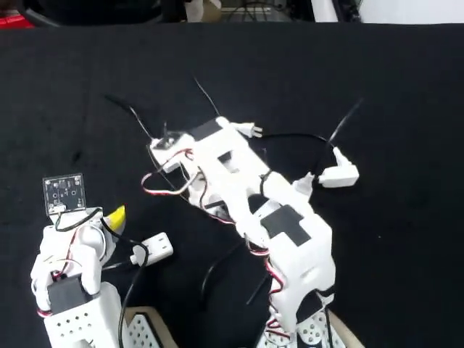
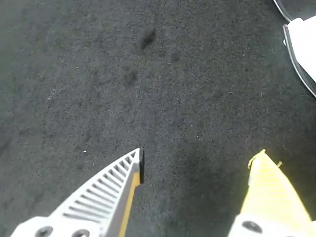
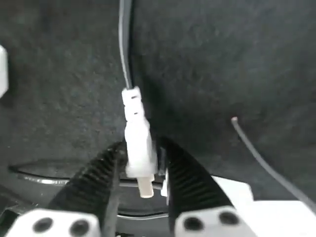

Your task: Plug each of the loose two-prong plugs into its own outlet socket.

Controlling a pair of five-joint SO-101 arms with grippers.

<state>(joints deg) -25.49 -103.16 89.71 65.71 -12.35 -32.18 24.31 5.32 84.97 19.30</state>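
Fingers [image 3: 98,180] of the right gripper [image 3: 139,148] clench a slim white plug [image 3: 137,133] over the middle of the worktop [image 1: 406,87], its long axis in line with them, prongs facing back toward the wrist. On the left gripper [image 2: 197,155] the fingers [image 2: 269,182] hang spread and empty, nearer the white outlet socket [image 1: 156,248], which lies toward that arm's base from the plug.

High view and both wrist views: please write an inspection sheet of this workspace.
Surface: black cloth, lying flat.
Job's things: white two-prong plug in the right gripper; white outlet socket beside the left arm; second white connector near the right arm.
Clutter: nothing seen.
Grippers: left gripper open above bare cloth; right gripper shut on the plug.
Cables: plug's cable and thin black cables lie loose.
Surroundings: unclear objects beyond the far edge.
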